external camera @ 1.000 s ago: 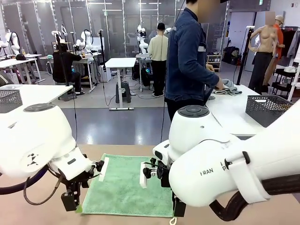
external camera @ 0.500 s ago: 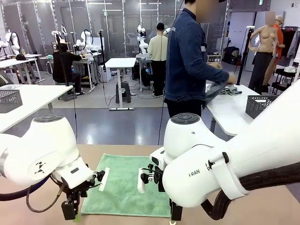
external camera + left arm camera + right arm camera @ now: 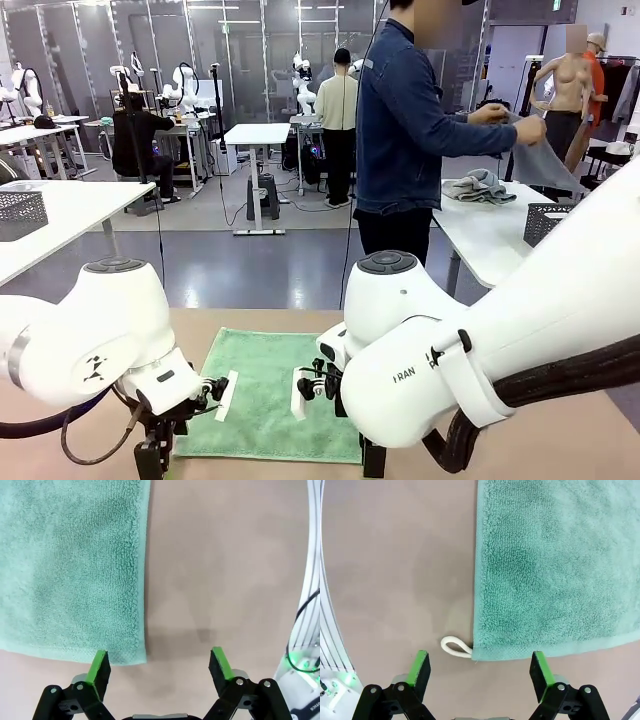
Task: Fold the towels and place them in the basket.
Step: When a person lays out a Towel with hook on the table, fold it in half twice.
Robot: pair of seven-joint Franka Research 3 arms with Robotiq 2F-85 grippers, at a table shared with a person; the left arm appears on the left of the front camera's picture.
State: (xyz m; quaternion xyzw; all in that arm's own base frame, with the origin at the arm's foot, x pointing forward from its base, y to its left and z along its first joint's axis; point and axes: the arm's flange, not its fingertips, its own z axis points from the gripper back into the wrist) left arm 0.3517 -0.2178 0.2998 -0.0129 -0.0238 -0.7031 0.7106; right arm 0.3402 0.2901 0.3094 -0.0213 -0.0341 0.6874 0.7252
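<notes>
A mint-green towel (image 3: 268, 388) lies flat on the brown table (image 3: 560, 450) between my two arms. My left gripper (image 3: 152, 460) hangs open over the towel's near left corner. In the left wrist view the towel (image 3: 70, 565) fills the upper left, and the left gripper (image 3: 160, 664) straddles its corner with one green pad (image 3: 99, 664) above the hem. My right gripper (image 3: 372, 460) hangs open over the near right corner. In the right wrist view the right gripper (image 3: 480, 667) is just in front of the towel (image 3: 555, 565) and its white loop tag (image 3: 455, 648). A dark mesh basket (image 3: 545, 222) stands on the white table at right.
A person in a denim jacket (image 3: 410, 130) stands behind my table, holding up a grey cloth (image 3: 545, 160). More grey cloths (image 3: 480, 187) lie on that white table. Another mesh basket (image 3: 20, 212) sits on a white table at left. Bare tabletop flanks the towel.
Both arms have lowered toward the towel's near edge, with the grippers staying open. The person has lifted a grey cloth off the white table and now holds it up.
</notes>
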